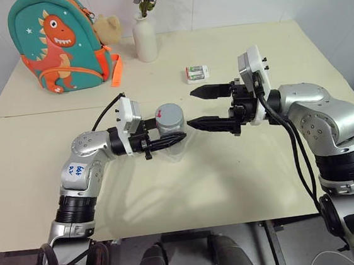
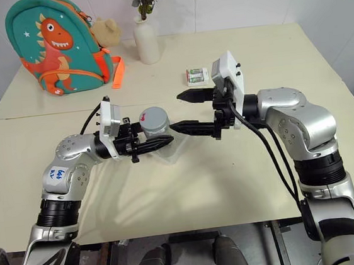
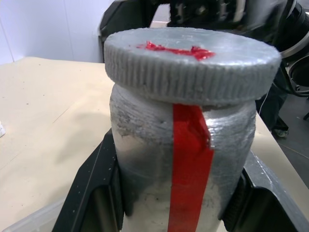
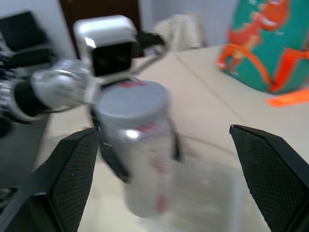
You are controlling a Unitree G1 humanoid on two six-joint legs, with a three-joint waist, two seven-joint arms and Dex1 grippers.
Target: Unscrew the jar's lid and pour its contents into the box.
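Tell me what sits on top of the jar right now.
The grey lid sits on the jar, marked with a red smear. The left pincer holds the jar. The lid covers the jar's mouth, so the contents cannot be seen.

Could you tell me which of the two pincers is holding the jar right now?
The left pincer: it is shut on the jar, lid still on, while the right pincer stands open beside it.
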